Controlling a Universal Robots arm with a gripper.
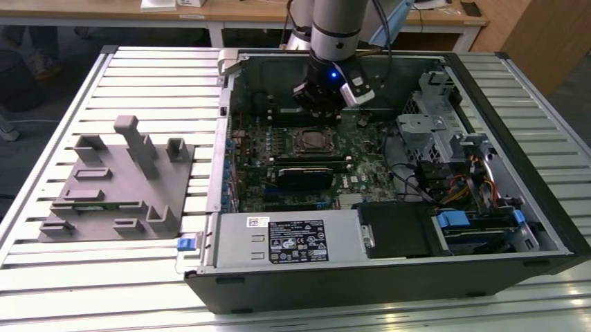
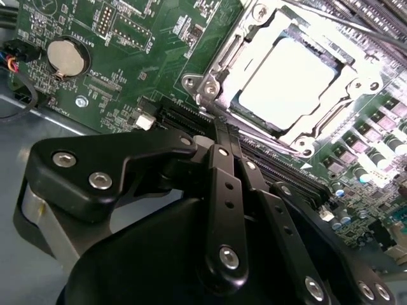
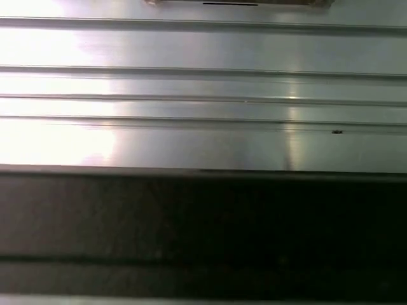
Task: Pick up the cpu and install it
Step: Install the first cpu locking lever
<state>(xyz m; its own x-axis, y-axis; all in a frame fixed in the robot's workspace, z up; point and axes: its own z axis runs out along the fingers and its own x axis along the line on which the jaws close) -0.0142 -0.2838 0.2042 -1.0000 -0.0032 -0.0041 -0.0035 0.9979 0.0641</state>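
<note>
The cpu [image 2: 287, 84] sits in the socket [image 2: 331, 121] on the green board [image 2: 127, 44], at the upper right of the second wrist view, its pale top bright inside the metal frame. The tool [image 2: 224, 130] hangs just beside it, its fingers [image 2: 224, 190] pressed together, clenched on nothing. In the exterior view the tool [image 1: 323, 111] stands above the socket [image 1: 312, 140] inside the open computer case [image 1: 388, 277] at centre frame, with a grey tray [image 1: 111, 207] on the counter [image 1: 55, 124] at the left.

A grey tray [image 1: 115, 187] lies left of centre; an open PC case [image 1: 388, 173] fills the frame's middle and right.
</note>
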